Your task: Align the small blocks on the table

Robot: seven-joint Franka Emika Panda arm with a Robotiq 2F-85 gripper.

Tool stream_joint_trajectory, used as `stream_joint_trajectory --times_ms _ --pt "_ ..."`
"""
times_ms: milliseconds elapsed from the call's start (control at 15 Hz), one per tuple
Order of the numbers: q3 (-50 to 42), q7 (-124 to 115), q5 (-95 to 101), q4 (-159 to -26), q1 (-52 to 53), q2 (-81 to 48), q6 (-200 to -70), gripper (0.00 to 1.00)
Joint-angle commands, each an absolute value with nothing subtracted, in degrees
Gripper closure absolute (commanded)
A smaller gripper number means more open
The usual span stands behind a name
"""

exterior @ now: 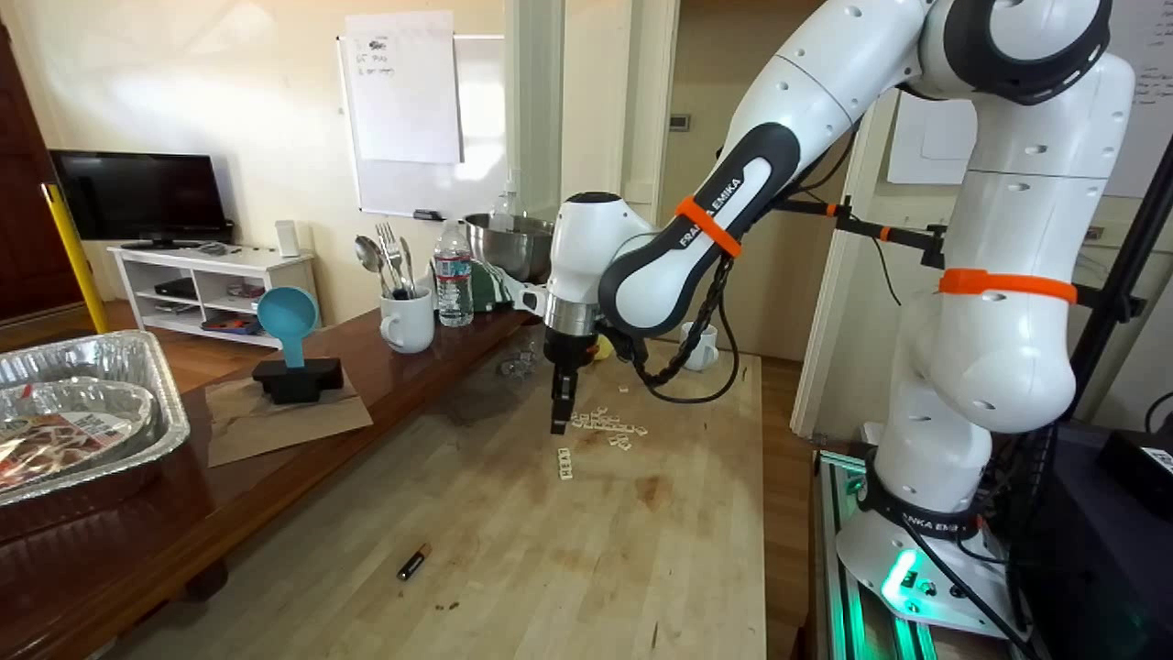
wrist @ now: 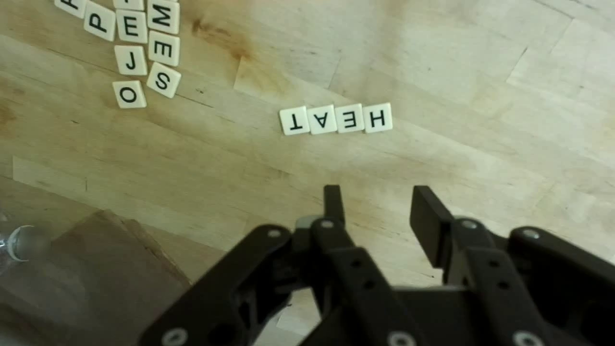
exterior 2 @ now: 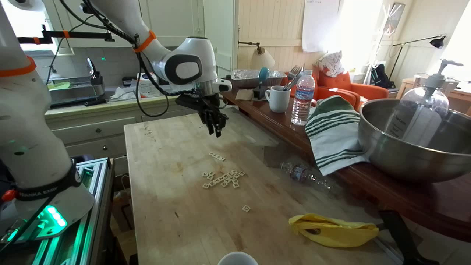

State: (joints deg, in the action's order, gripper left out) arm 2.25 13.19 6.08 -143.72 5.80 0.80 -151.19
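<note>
Wooden worktop in an exterior view carries small blocks inside its edges. An exterior view shows one stray block. Wrist view: gripper half spread, empty; gentle crosswise squeezes should straighten the HEAT row.

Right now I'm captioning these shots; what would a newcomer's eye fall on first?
Likely the white robot arm, banded in orange, extending over the wooden table with its gripper open above the surface. Next come four letter tiles in a row on the table, spelling HEAT, upside down in the wrist view, apart from a looser cluster of tiles. In an exterior view, the yellow object low on the right stands out.
</note>
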Motion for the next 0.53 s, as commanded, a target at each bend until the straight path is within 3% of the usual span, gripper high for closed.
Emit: stream_joint_trajectory --times_ms 0,200,467 --pt "2.8 13.2 6.9 -143.9 5.0 1.2 -150.8 0.27" --pt "2.6 12.9 8.2 -144.3 4.8 1.8 -150.6 0.04" --pt "2.8 13.2 7.8 -143.7 4.6 0.9 -151.0 0.01"
